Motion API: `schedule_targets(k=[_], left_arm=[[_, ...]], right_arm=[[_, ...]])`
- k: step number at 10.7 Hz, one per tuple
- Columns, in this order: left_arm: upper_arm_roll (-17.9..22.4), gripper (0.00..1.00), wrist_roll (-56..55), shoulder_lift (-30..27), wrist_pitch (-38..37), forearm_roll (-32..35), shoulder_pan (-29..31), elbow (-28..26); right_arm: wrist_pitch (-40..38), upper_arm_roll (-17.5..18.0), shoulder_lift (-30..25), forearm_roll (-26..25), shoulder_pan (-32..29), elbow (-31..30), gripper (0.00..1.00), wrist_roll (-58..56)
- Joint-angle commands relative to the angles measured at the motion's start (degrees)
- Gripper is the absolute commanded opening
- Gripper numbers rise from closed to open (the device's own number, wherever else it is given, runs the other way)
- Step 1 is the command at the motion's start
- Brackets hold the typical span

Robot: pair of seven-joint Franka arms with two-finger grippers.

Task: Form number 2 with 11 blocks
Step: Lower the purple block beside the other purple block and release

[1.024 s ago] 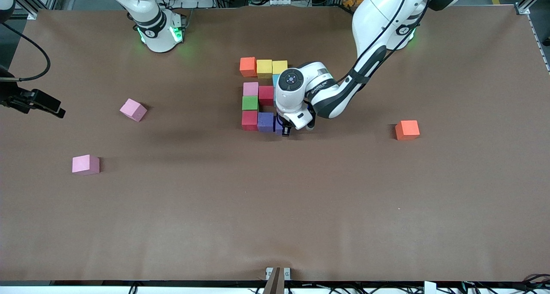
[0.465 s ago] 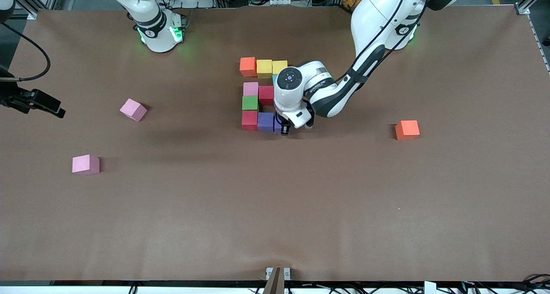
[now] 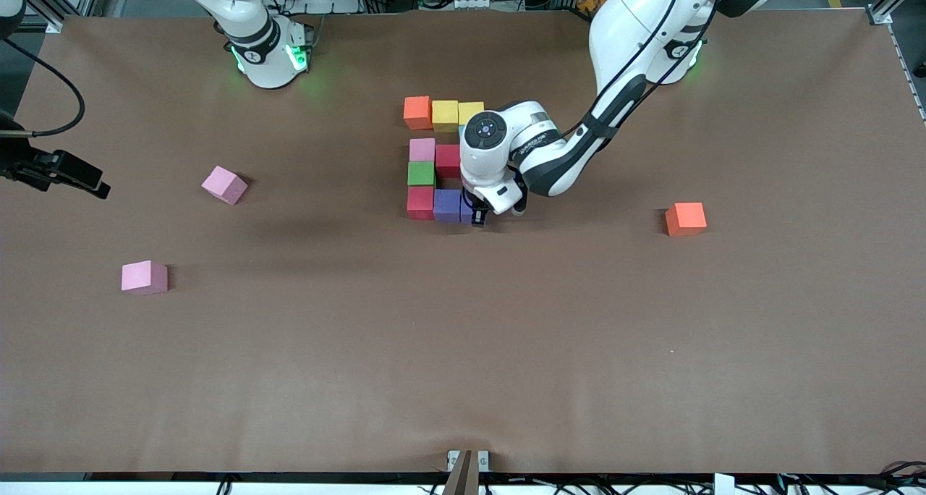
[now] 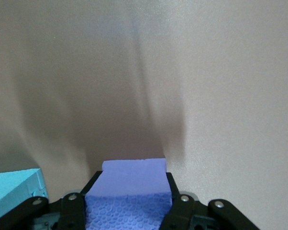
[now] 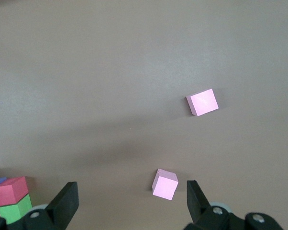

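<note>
The number 2 (image 3: 434, 162) lies at mid-table as a cluster of blocks. An orange block (image 3: 417, 112) and two yellow blocks (image 3: 445, 115) make its row nearest the bases. Below come pink (image 3: 422, 150), red (image 3: 448, 160) and green (image 3: 421, 173) blocks. The row nearest the camera holds a red block (image 3: 420, 202) and a purple block (image 3: 447, 205). My left gripper (image 3: 477, 217) is shut on a second purple block (image 4: 132, 189), low beside the first. A light blue block (image 4: 12, 189) sits next to it, mostly hidden under the left wrist. My right gripper (image 5: 132, 201) waits open, high over the right arm's end.
Two loose pink blocks (image 3: 224, 184) (image 3: 144, 277) lie toward the right arm's end, also visible as pink blocks (image 5: 165, 184) (image 5: 203, 102) under the right wrist. A loose orange block (image 3: 685, 218) lies toward the left arm's end. Brown table (image 3: 463, 350) spreads wide nearer the camera.
My left gripper has shifted slightly with the purple block toward the purple block in the digit's nearest row. The right arm has not moved.
</note>
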Motion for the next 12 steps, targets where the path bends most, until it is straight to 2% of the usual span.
schedule_targets(k=[1, 2, 8, 12], left_arm=[[0.4, 0.81, -1.9, -0.2, 0.6, 1.4, -0.7, -0.9], [0.4, 1.0, -2.0, -0.2, 0.1, 1.4, -1.3, -0.9], [0.3, 1.0, -1.0, -1.3, -3.8, 1.5, -0.7, -0.5], [0.2, 1.0, 1.6, -4.6, -6.7, 1.4, 0.5, -0.2]], right_arm=[[-0.3, -0.2, 0.3, -0.6, 0.4, 0.7, 1.0, 0.4], [-0.3, -0.2, 0.3, -0.6, 0.4, 0.7, 1.0, 0.4], [-0.3, -0.2, 0.3, -0.6, 0.4, 0.7, 1.0, 0.4], [0.2, -0.2, 0.3, -0.6, 0.4, 0.7, 1.0, 0.4]])
